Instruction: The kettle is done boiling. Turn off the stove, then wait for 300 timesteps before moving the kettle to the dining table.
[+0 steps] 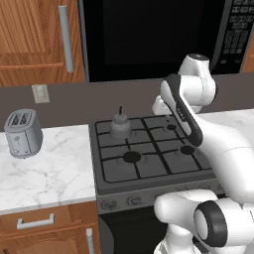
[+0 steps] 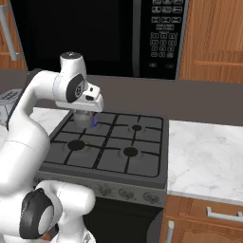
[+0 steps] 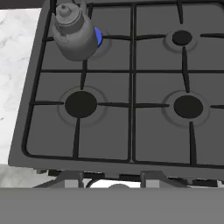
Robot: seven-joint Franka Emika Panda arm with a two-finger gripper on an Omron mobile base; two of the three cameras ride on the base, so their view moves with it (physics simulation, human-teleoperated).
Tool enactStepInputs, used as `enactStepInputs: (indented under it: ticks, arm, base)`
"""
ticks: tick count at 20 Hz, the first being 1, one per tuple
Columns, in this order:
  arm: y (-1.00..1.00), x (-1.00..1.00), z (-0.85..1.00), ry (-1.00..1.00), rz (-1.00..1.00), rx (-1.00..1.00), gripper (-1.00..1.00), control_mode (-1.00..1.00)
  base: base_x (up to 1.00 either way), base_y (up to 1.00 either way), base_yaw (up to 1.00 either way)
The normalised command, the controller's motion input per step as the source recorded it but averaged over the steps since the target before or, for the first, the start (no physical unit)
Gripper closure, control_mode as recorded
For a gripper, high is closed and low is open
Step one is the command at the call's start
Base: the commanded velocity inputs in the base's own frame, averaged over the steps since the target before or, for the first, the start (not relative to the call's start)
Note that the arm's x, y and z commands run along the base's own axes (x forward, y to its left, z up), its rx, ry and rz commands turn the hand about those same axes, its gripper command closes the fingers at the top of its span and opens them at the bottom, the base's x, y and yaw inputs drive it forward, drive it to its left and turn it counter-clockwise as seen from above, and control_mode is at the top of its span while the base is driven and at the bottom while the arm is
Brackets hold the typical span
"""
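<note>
A kitchen wall of wooden cabinets and a black microwave (image 2: pixel 95 35) rises behind the dark grey gas stove (image 3: pixel 131 87). The small squat dark-grey metal kettle (image 3: pixel 73 33) sits on the stove's rear left burner, a blue flame showing beside its base. A rounded silver toaster (image 1: pixel 22 133) stands on the marble counter (image 1: pixel 47 168). The two-finger gripper (image 3: pixel 113 179) hovers above the front edge, its grey fingers (image 3: pixel 70 178) apart, holding nothing.

Squat dark-grey metal kettle (image 3: pixel 73 33) with a blue flame glow (image 3: pixel 99 37) beside it, on the dark grey gas stove with black grates (image 3: pixel 131 87). White grey-veined marble counter (image 1: pixel 47 168), brown wooden cabinets (image 1: pixel 34 39), rounded silver toaster (image 1: pixel 22 133), black microwave (image 2: pixel 118 33).
</note>
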Motion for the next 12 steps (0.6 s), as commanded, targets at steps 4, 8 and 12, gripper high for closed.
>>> enactStepInputs:
  ticks: [4, 8, 12]
  arm:
    - [0.00, -0.12, 0.00, -0.03, 0.00, 0.00, -1.00, -1.00]
    - [0.00, -0.25, 0.00, -0.07, 0.00, 0.00, -1.00, -1.00]
    - [0.00, -0.32, 0.00, -0.08, 0.00, 0.00, -1.00, -1.00]
  base:
    - [0.00, 0.00, 0.00]
    - [0.00, 0.00, 0.00]
    - [0.00, 0.00, 0.00]
